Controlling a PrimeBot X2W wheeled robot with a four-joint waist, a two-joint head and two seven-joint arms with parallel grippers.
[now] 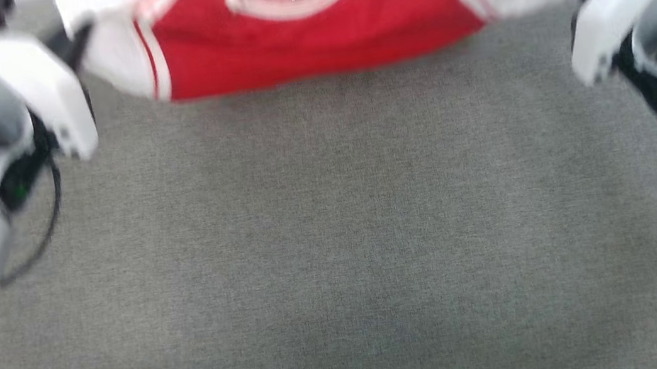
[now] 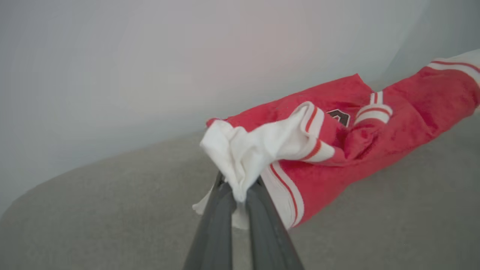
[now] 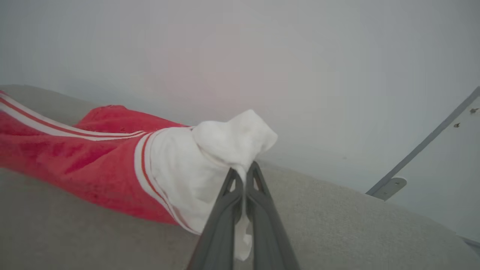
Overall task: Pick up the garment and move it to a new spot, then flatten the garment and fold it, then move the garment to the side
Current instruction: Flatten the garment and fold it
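The garment (image 1: 316,40), soft and limp, sags at the far side between the left gripper (image 2: 240,187) and right gripper (image 3: 243,176), each clamped on a white sleeve (image 2: 243,153).

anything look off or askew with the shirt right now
The garment is bunched, not flat: the left tool and right tool each pinch a white sleeve, and the red body sags crumpled onto the grey surface.

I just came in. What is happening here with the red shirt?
The robot holds the garment by its two white sleeves: the left gripper is shut on one, the right gripper on the other. The shirt is stretched sideways between them at the far part of the grey surface. Its red body seems to rest on that surface; it is not yet flat or folded.
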